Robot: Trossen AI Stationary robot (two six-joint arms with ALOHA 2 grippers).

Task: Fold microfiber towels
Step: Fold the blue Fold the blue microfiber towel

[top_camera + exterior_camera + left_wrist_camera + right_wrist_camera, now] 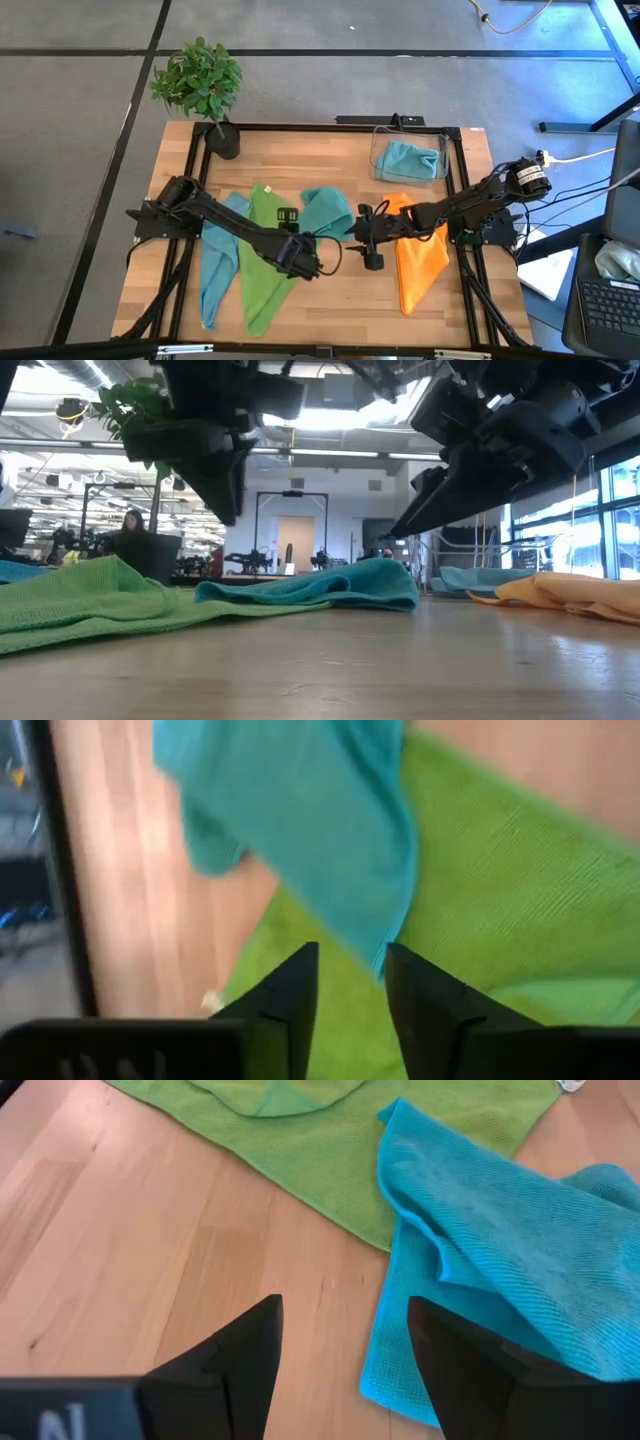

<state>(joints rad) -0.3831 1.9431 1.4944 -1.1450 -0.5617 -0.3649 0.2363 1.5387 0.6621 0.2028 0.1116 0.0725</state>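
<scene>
The teal towel (325, 212) (500, 1250) lies crumpled mid-table, one edge resting on the lime green towel (265, 265) (520, 890), which is spread flat. A light blue towel (218, 262) lies left of the green one, and the orange towel (420, 258) lies to the right. My left gripper (298, 250) (350, 982) is open above the green towel, with a blurred corner of the teal towel (300, 820) just past its fingertips. My right gripper (370, 242) (345, 1340) is open over bare wood beside the teal towel's edge. My left gripper stands open with the teal towel's corner tip (385, 960) ending right at one fingertip (405, 970). Whether they touch, I cannot tell. My right gripper touches nothing.
A clear plastic bin (440, 150) at the far right holds another light blue towel (408, 160). A potted plant (200, 85) stands at the far left corner. Black rails (300, 127) frame the table. Bare wood (350, 300) lies along the near edge.
</scene>
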